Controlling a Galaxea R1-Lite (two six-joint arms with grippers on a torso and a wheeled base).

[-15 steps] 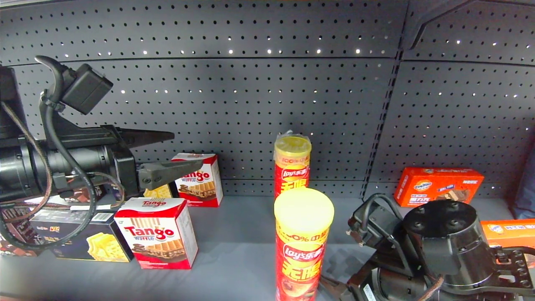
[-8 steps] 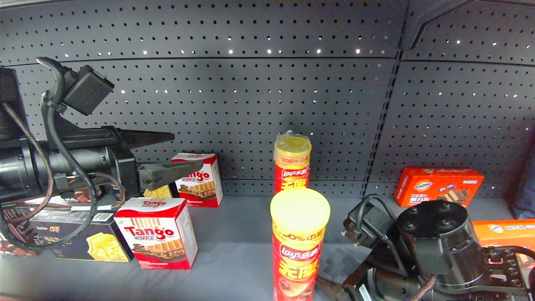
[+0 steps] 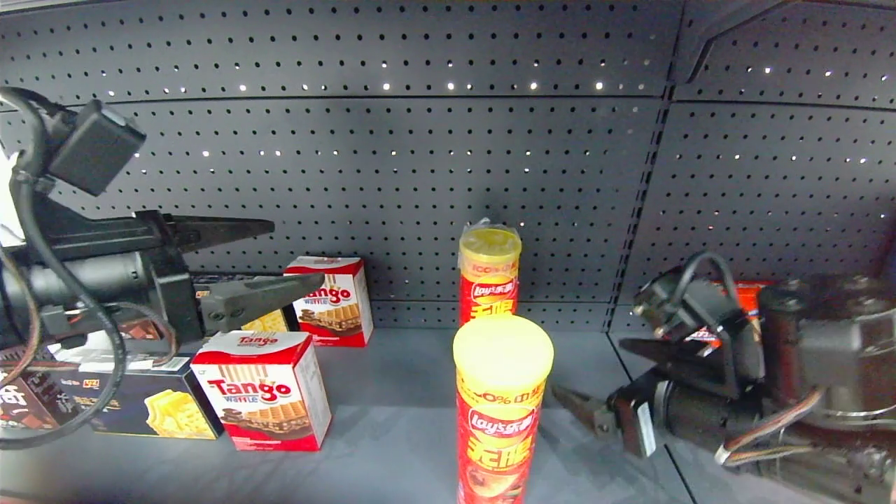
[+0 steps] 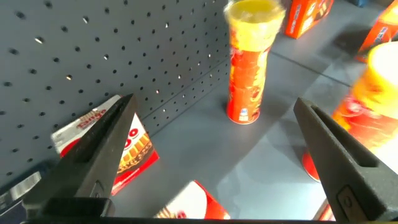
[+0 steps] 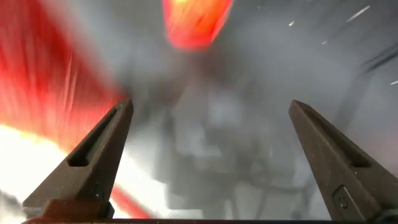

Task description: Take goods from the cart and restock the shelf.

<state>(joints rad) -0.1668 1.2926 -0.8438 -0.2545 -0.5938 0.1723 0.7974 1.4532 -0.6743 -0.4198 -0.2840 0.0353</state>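
Observation:
Two red chip cans with yellow lids stand on the grey shelf. The front can is near the shelf's edge, and the back can is against the pegboard. My right gripper hangs open just right of the front can, apart from it, with nothing between its fingers. In the right wrist view the right gripper is open, with a red blur of the front can to one side. My left gripper is open and empty above the wafer boxes. The left wrist view shows the left gripper facing the back can.
Two red-and-white wafer boxes and a dark box fill the shelf's left side. An orange box sits at the back right, mostly behind my right arm. Bare shelf lies between the wafer boxes and the cans.
My right arm rose and pulled back to the right, away from the front can, which edged slightly left and stands alone. My left arm drew back a little to the left.

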